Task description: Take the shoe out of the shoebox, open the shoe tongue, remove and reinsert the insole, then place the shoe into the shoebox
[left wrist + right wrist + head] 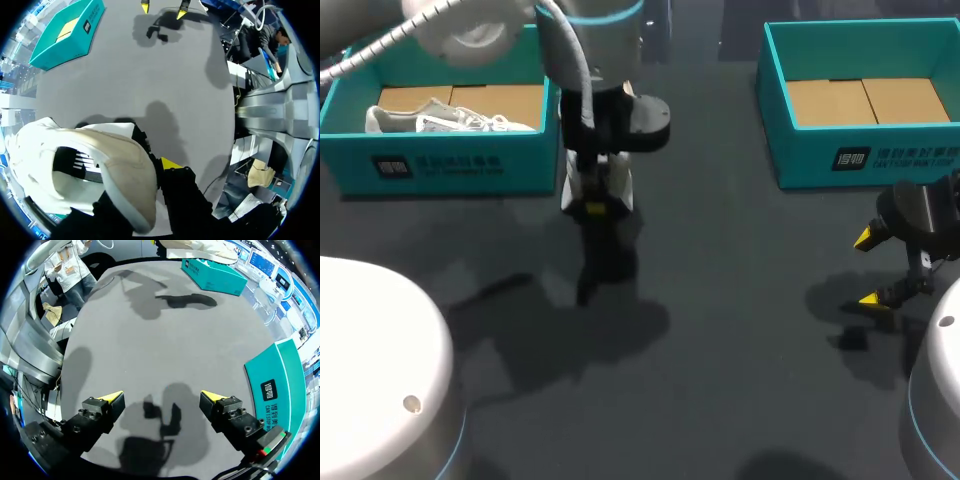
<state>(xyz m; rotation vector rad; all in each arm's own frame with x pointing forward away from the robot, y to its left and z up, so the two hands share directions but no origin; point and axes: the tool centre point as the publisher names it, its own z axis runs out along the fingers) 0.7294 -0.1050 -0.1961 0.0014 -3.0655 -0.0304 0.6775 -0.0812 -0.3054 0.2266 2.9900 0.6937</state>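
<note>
The shoe (620, 188), white with a cream lining, hangs in the air over the far middle of the table (740, 320), just right of the left shoebox (450, 165) and clear of it. The left gripper (595, 208) has it clamped by the rim of its opening. In the left wrist view the shoe (115, 165) fills the space beside the one yellow fingertip (170, 163) that shows, and the other finger is hidden by the shoe. Its mouth faces the wrist and its long axis seems to run down and away from the gripper, though which end is the toe is hard to tell from here. Its shadow lies on the table below it.

Both boxes are teal with brown cardboard floors. Each carries a black logo and a line of dark print on its near wall, too small to make out. A second shoe (440, 122), white and laced, lies on its side in the left shoebox, long axis left to right. The right shoebox (860, 160) stands at the far right, well apart from the held shoe.

The right gripper (866, 268) hangs low over the table at the near right, near the right shoebox's near wall, its fingers spread wide with nothing between them (162, 400).
</note>
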